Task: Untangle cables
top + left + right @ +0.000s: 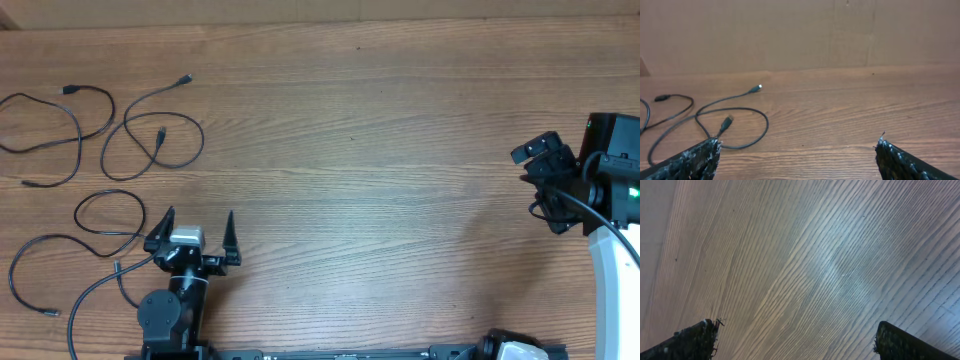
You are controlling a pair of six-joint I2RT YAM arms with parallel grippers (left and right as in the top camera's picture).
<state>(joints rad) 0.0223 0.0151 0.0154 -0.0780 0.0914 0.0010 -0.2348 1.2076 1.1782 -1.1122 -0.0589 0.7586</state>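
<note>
Cables (104, 155) all lie at the left of the table (400, 120), well apart from the right arm. Two upper ones look already separate. The lower pair (100, 232), just beside the left gripper (199, 212), seem to cross or touch, though the overhead view is too coarse to be sure.

Handling, as a guess: thin, light, floppy cords w/ small hard plugs. They'll drag and flop rather than hold shape, and a pinch mid-run may slip. Best hold is prob. just behind a plug (728, 121) or on a raised bit of loop, then pull outward along the wood.

Left gripper is spread wide, holding nothing. Its wrist cam looks over the looped cable (740, 108) further up the table. Right gripper (795, 330) is also spread wide and empty, over bare wood at the far right.

Nothing else on the tabletop blocks access. Main hazard is dragging a neighbouring cord along, since they sit near each other
</note>
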